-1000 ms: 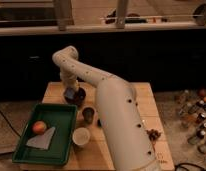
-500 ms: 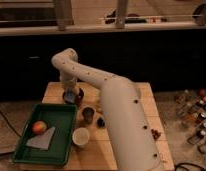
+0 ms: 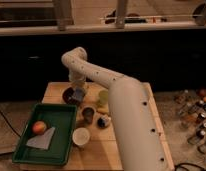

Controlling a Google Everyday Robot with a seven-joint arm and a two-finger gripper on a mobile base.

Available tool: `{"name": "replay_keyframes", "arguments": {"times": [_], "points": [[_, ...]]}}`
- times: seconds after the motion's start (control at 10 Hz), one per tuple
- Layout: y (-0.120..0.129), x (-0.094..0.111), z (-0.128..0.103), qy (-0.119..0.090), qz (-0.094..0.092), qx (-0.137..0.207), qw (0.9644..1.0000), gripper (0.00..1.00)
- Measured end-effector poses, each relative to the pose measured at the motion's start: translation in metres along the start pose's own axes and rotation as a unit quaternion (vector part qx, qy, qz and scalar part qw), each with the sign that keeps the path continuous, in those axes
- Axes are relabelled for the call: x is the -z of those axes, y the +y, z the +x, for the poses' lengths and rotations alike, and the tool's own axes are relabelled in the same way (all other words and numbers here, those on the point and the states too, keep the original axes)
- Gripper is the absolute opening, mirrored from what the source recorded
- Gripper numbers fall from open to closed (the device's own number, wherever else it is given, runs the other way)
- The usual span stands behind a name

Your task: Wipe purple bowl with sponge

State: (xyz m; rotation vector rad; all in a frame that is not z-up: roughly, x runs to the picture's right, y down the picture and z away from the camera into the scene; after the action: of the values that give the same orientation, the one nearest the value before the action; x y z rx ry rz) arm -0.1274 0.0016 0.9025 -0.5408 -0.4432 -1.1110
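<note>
The light wooden surface (image 3: pixel 98 152) carries everything. The thick white robot arm (image 3: pixel 127 115) crosses it from the near right corner, bends beyond the far edge and drops toward the far left corner. A dark green rectangular plastic tray (image 3: pixel 58 120) lies along the left edge, holding a round orange-red fruit (image 3: pixel 39 127) and a flat grey triangular cloth (image 3: pixel 41 142). The small round glossy dark purple bowl (image 3: pixel 70 96) stands near the far left corner, just beyond the tray's far right corner. The small grey-blue rectangular sponge (image 3: pixel 80 93) sits at the bowl's right rim, directly under the tool (image 3: pixel 78 88). Whether the tool is clenched on the sponge or released, I cannot tell. The bowl's hollow lies just left of the tool, toward the left edge, so the wipe likely calls for a short leftward, downward sweep, away from the pale yellow-green cup (image 3: pixel 103 97) on the right.
</note>
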Motion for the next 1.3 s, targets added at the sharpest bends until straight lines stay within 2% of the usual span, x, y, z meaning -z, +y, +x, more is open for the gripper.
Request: {"name": "replay_keyframes", "arguments": {"times": [0.3,0.6,0.8,1.3], "points": [[-0.014,0.001,0.012,0.010,0.007,0.002,0.9999,0.00],[-0.034,-0.002,0.012,0.012,0.017,0.017,0.9996,0.00],[-0.056,-0.007,0.000,0.006,0.025,0.043,0.9987,0.00],[-0.065,-0.005,-0.038,-0.012,0.036,0.101,0.9942,0.00]]}}
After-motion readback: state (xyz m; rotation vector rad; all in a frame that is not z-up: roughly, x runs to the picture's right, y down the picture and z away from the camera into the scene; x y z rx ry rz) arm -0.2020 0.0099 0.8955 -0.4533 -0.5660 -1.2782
